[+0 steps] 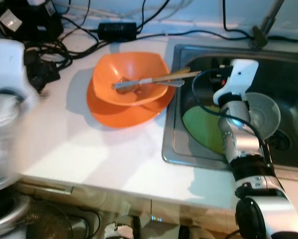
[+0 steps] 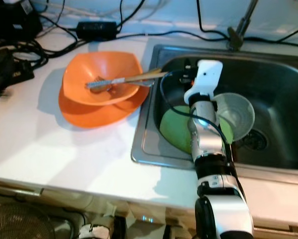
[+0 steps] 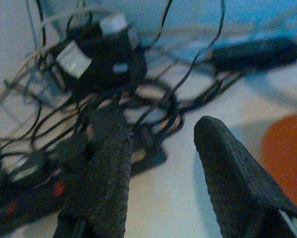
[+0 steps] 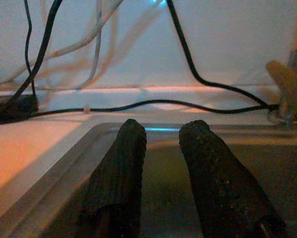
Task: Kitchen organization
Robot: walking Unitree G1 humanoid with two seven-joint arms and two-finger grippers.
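An orange bowl (image 1: 131,74) rests in an orange plate (image 1: 119,114) on the white counter. A fork (image 1: 126,84) and a wooden-handled utensil (image 1: 173,75) lie across the bowl, reaching toward the sink (image 1: 171,144). Inside the sink are a green plate (image 1: 201,124) and a grey bowl (image 1: 265,112). My right arm (image 1: 236,94) stretches over the sink. Its gripper (image 4: 160,144) is open by a narrow gap, holds nothing and points at the sink's back rim. My left gripper (image 3: 160,148) is open and empty above the counter, near the cable tangle and left of the orange plate (image 3: 287,148).
A tangle of black cables and plugs (image 1: 44,55) covers the counter's back left, with a power adapter (image 1: 117,29) behind the bowl. The faucet (image 1: 265,25) rises at the sink's far edge. My blurred left arm (image 1: 4,99) fills the left margin. Bare counter (image 1: 89,154) lies in front of the plate.
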